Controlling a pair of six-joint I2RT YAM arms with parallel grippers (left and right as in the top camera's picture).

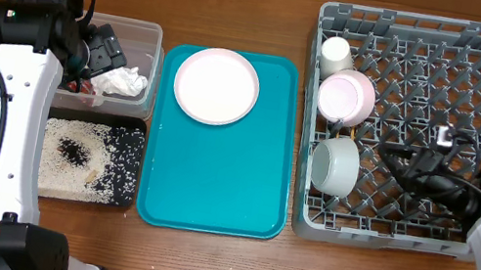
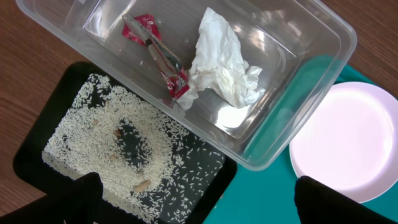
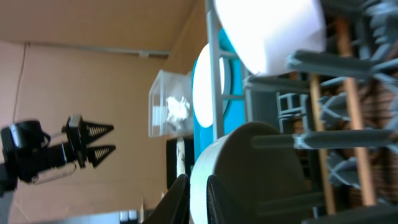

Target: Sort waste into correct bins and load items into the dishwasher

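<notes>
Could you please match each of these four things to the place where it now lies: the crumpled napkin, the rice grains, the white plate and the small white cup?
Things:
1. crumpled napkin
2. rice grains
3. white plate
4. small white cup

Places:
A. teal serving tray
B. grey dish rack
C. clear tub
D. black tray

Pairs: 1-C, 2-D, 3-A, 4-B.

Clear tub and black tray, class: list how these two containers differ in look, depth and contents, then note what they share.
The clear tub is see-through; the black tray is solid black. The clear tub has tall walls; the black tray is shallow. The clear tub holds a crumpled napkin and a red wrapper; the black tray holds rice grains. Both are rectangular and sit side by side, next to the teal tray.
</notes>
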